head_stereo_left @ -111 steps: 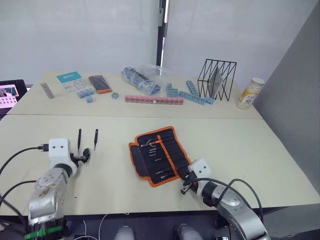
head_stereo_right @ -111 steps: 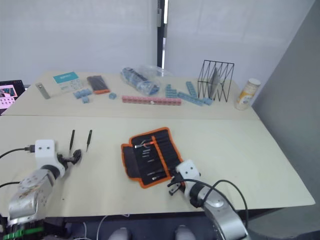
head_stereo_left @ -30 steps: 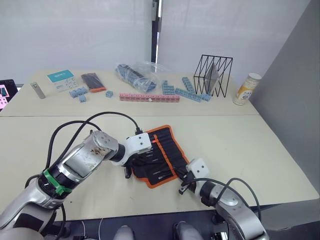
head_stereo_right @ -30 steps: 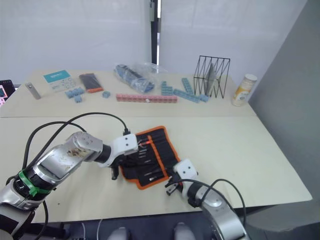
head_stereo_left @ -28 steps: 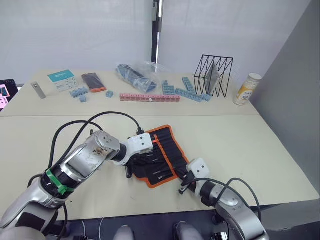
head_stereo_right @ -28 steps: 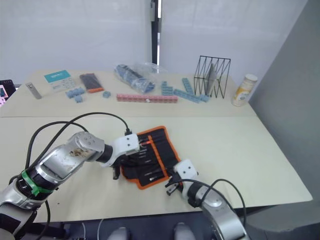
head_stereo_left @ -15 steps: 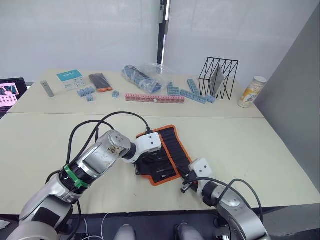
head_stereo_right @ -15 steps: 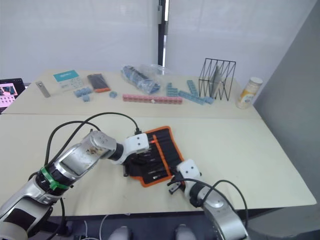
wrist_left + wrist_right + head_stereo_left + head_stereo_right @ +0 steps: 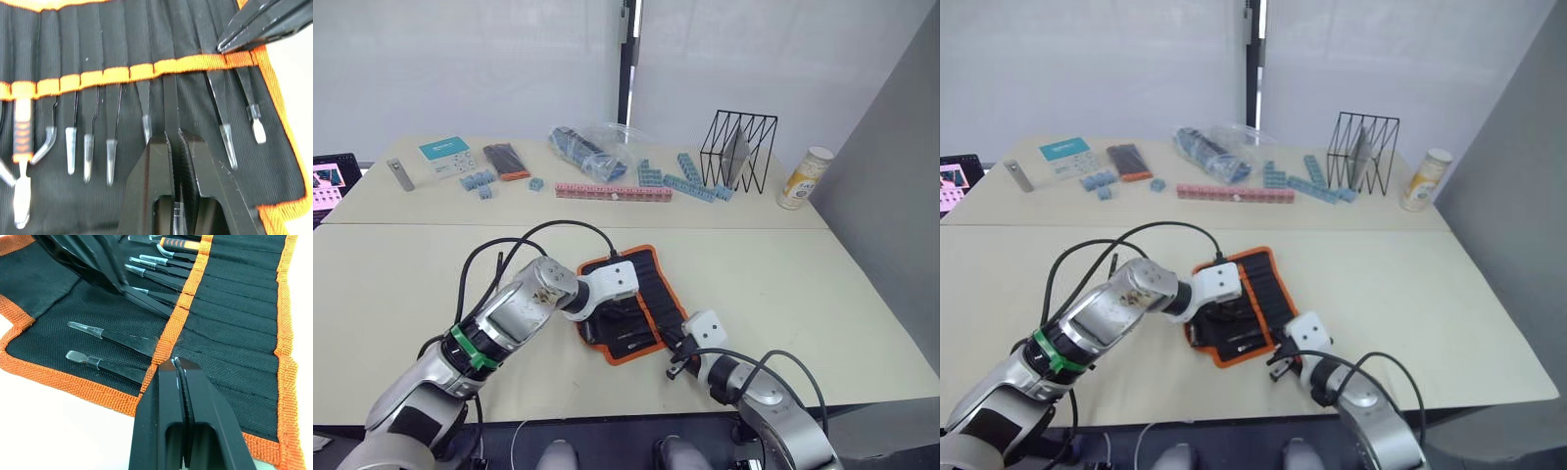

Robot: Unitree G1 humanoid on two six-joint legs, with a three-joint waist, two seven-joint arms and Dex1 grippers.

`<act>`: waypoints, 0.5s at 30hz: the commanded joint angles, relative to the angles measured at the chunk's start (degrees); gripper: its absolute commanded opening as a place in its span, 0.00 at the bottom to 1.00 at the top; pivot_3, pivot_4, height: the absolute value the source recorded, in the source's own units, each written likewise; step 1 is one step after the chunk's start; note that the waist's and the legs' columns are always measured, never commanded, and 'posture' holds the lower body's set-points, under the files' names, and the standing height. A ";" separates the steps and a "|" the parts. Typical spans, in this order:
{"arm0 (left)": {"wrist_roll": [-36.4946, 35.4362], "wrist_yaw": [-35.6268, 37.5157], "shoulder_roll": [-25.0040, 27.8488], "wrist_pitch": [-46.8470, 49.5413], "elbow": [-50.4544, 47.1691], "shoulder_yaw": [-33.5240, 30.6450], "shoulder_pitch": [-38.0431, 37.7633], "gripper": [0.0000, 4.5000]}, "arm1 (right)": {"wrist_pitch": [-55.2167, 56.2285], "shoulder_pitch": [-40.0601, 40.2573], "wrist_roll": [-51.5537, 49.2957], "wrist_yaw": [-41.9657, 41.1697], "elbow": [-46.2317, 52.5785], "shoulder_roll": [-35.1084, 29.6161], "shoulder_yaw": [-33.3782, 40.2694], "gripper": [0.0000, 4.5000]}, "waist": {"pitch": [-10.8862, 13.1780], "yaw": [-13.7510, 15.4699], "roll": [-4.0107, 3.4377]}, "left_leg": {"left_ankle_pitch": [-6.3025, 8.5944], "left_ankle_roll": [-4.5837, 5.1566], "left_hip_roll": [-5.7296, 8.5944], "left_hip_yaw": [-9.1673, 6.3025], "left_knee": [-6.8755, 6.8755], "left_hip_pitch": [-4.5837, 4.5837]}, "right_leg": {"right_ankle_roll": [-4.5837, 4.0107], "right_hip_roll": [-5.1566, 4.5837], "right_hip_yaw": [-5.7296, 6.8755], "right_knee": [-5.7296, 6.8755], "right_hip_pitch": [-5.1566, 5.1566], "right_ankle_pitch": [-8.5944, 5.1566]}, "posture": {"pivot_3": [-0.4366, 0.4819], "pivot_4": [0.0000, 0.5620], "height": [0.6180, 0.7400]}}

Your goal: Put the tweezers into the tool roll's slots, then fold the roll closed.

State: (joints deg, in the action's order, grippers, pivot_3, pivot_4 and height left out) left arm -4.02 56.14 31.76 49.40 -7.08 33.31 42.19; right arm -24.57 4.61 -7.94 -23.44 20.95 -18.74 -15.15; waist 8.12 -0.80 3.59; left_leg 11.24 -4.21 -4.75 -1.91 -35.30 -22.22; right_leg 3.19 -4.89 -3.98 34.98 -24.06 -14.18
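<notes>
The ribbed black fabric tool roll (image 9: pixel 88 44) has woven orange edging. The left gripper (image 9: pixel 174 139) clenches slim tweezers (image 9: pixel 170 105); the right gripper (image 9: pixel 177 367) is clenched on nothing.

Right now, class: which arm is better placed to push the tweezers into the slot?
Left. The left gripper is shut on the tweezers, already lined up in a slot of the roll. The right gripper is shut at the roll's edge.
</notes>
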 commanded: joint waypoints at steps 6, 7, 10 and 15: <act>4.02 -1.64 -8.27 -9.62 10.26 1.99 2.26 0.01 | -6.77 2.88 1.70 0.35 -6.23 -0.83 -2.29 0.00 | -0.14 0.01 0.06 | -0.01 0.01 0.01 -0.02 0.00 0.02 | 0.00 0.01 0.00 -0.01 0.03 0.00 | 0.48 0.27 0.81; 4.40 -1.76 -9.02 -10.36 11.37 1.86 2.28 0.01 | -6.81 2.96 1.70 0.42 -6.15 -0.78 -2.33 0.00 | -0.20 0.13 0.04 | -0.01 0.01 0.01 -0.02 0.00 0.02 | 0.00 0.01 0.00 0.00 0.04 0.00 | 0.48 0.27 0.81; 5.45 -1.55 -10.03 -11.64 13.13 1.86 1.78 0.01 | -6.93 3.13 1.61 0.62 -5.93 -0.64 -2.39 0.00 | -0.23 0.38 -0.02 | 0.00 0.00 0.06 -0.07 -0.01 0.11 | 0.00 0.01 -0.01 -0.05 0.08 0.00 | 0.48 0.27 0.81; 6.25 -0.45 -9.26 -11.26 12.20 1.16 0.75 0.01 | -6.99 3.23 1.48 0.89 -5.79 -0.76 -2.48 0.00 | -0.24 0.60 -0.05 | 0.16 -0.27 0.08 -0.10 -0.02 0.09 | 0.00 0.00 -0.01 -0.13 0.11 -0.01 | 0.48 0.27 0.81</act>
State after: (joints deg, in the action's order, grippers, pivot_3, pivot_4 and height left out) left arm 1.83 55.36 23.11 38.23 5.78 33.76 43.44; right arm -25.05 4.93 -7.92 -22.21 20.98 -18.75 -14.72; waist 7.88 -0.20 3.54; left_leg 11.40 -4.48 -4.68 -2.01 -35.32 -22.12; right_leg 3.19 -4.88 -3.99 34.85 -23.94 -14.18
